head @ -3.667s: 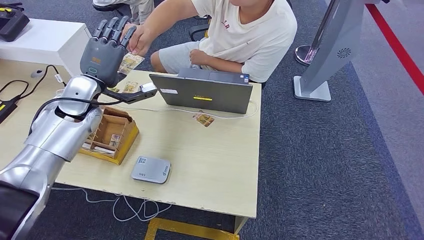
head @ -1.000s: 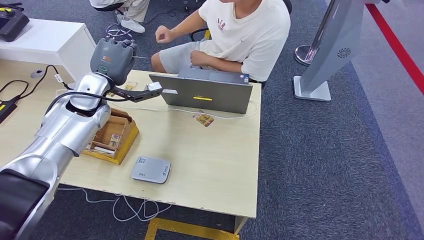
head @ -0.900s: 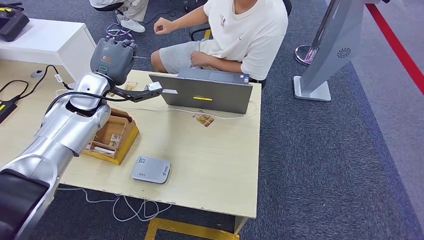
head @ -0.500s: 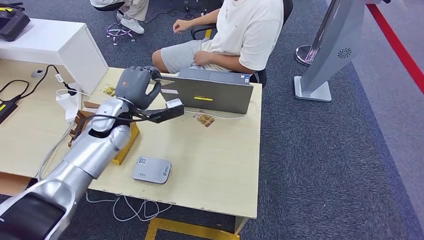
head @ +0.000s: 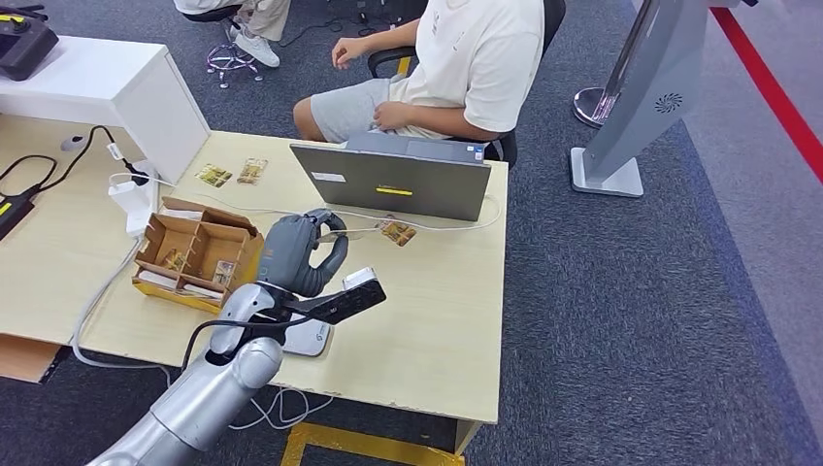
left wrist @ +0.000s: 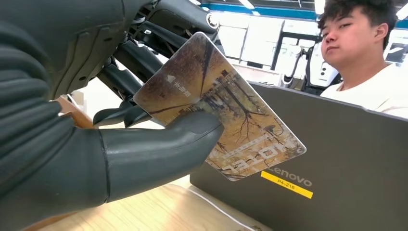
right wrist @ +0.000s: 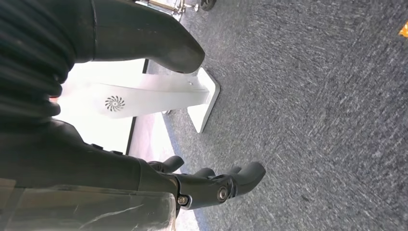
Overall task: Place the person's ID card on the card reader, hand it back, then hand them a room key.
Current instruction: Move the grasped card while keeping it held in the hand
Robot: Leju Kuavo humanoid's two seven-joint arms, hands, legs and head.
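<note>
We see the left robot hand (head: 303, 254) over the middle of the desk (head: 427, 320), a little toward the near edge. Its thumb and fingers pinch a brown picture card (left wrist: 221, 108). We can read big letters on that card, but we cannot tell if it is the ID card or a room key. The card is tilted, up in the air in front of the grey laptop (head: 393, 180).

The grey card reader (head: 309, 337) lies flat near the near edge of the desk, partly hidden under the left arm.

The right robot hand (right wrist: 211, 185) hangs over the grey carpet (right wrist: 312, 96). Its fingers are curled in a little and hold nothing.

A brown box (head: 197, 252) with little rooms in it sits near the left edge of the desk. Two small cards (head: 233, 174) lie at the far left corner. One more small card (head: 397, 232) lies just in front of the laptop, beside a white cable (head: 456, 227).

A person (head: 456, 68) in a pale shirt sits behind the far edge of the desk.
</note>
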